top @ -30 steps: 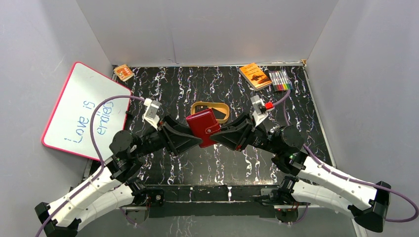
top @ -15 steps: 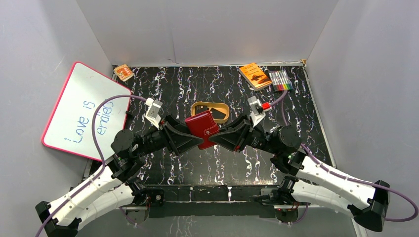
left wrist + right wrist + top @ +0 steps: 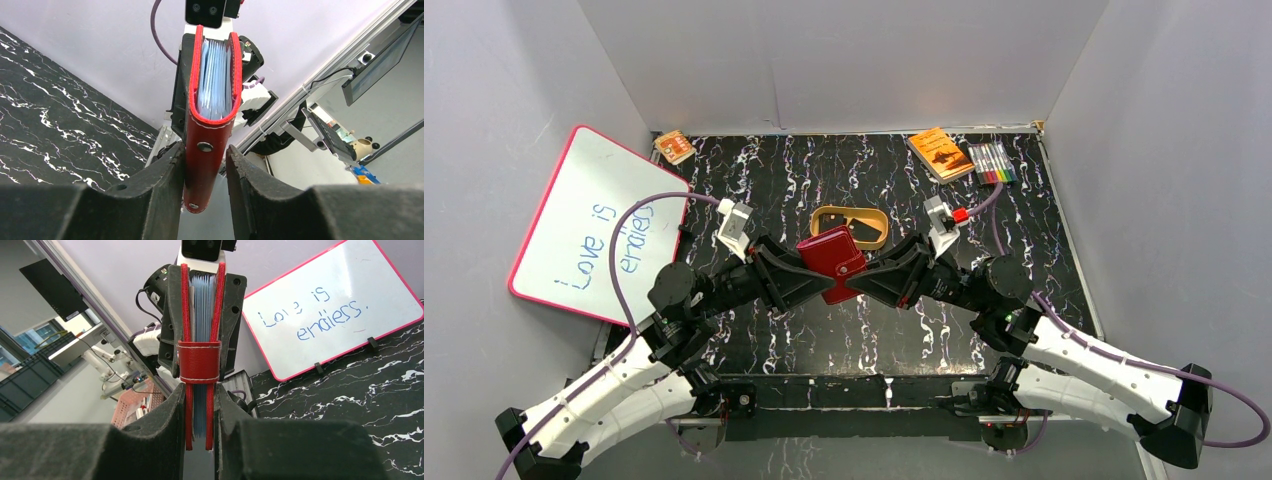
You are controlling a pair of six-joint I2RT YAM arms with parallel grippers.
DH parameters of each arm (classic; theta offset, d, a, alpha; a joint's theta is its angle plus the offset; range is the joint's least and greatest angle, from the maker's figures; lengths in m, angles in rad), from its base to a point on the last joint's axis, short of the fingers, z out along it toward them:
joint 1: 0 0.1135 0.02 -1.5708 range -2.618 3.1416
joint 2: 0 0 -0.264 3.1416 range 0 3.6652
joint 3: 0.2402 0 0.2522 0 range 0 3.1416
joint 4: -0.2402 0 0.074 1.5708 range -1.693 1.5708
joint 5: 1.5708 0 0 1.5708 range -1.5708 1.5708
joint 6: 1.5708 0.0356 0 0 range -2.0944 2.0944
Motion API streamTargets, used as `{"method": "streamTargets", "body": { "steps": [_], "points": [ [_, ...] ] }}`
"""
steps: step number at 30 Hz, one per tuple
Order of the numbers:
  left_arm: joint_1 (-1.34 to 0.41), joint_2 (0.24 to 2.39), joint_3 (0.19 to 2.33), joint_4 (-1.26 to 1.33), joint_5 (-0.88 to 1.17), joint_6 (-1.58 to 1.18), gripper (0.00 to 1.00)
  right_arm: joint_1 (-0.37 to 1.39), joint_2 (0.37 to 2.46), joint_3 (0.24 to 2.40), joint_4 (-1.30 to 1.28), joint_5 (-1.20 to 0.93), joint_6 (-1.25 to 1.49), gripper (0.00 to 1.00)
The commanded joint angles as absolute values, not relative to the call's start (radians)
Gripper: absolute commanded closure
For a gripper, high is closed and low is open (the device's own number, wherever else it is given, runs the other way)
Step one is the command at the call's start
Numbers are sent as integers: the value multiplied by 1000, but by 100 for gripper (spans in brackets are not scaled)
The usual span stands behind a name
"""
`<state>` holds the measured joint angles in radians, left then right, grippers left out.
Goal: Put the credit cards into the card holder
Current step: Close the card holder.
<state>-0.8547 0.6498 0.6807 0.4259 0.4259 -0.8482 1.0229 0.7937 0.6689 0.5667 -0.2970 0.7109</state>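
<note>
The red card holder point(image 3: 832, 258) hangs in the air over the middle of the table, folded shut with its snap tab closed. My left gripper point(image 3: 817, 281) is closing on its spine end from the left; the spine point(image 3: 210, 130) sits between my fingers. My right gripper point(image 3: 861, 281) grips the tab end from the right, both fingers pressed on the covers point(image 3: 199, 362). Grey-blue pockets show between the covers. Behind it, a tan oval dish point(image 3: 879, 235) holds dark flat shapes point(image 3: 842, 222) that may be the credit cards, partly hidden by the holder.
A pink-framed whiteboard point(image 3: 594, 225) leans at the left wall. An orange booklet point(image 3: 940, 153) and a pack of markers point(image 3: 991, 162) lie at the back right. A small orange box point(image 3: 674, 147) sits at the back left corner.
My right gripper has stayed closed on the card holder's tab end. The holder has hardly moved.
</note>
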Motion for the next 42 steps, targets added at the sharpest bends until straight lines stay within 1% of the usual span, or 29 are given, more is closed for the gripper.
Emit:
{"method": "streamTargets", "body": {
  "steps": [1, 8, 15, 16, 17, 19, 22, 25, 28, 29, 30, 31, 34, 38, 42],
  "points": [
    [-859, 632, 683, 459, 426, -835, 68, 1022, 770, 673, 667, -282, 714, 100],
    [-859, 641, 681, 469, 439, -842, 80, 1023, 767, 679, 650, -296, 702, 100],
    [-859, 643, 690, 442, 438, -838, 97, 1023, 759, 691, 602, -307, 674, 100],
    [-859, 641, 690, 437, 435, -834, 100, 1022, 759, 694, 597, -310, 674, 98],
    [-859, 639, 690, 427, 429, -832, 100, 1023, 761, 698, 586, -314, 672, 94],
    [-859, 638, 694, 404, 414, -828, 100, 1022, 763, 711, 562, -327, 663, 78],
    [-859, 637, 701, 370, 395, -823, 100, 1023, 763, 734, 515, -353, 652, 58],
    [-859, 632, 705, 331, 370, -809, 100, 1022, 757, 751, 459, -381, 640, 43],
    [-859, 618, 706, 307, 347, -801, 100, 1023, 752, 783, 374, -401, 616, 31],
    [-859, 615, 707, 297, 340, -796, 100, 1023, 749, 795, 343, -404, 605, 23],
    [-859, 610, 709, 284, 330, -790, 100, 1022, 743, 810, 308, -404, 595, 17],
    [-859, 606, 715, 263, 320, -785, 100, 1022, 733, 819, 272, -396, 585, 14],
    [-859, 604, 742, 150, 253, -751, 100, 1023, 697, 856, 131, -331, 555, 11],
    [-859, 603, 758, 26, 183, -714, 100, 1022, 638, 920, -112, -225, 504, 9],
    [-859, 629, 773, -111, 116, -700, 100, 1022, 592, 970, -290, -85, 501, 8]
  ]
}}
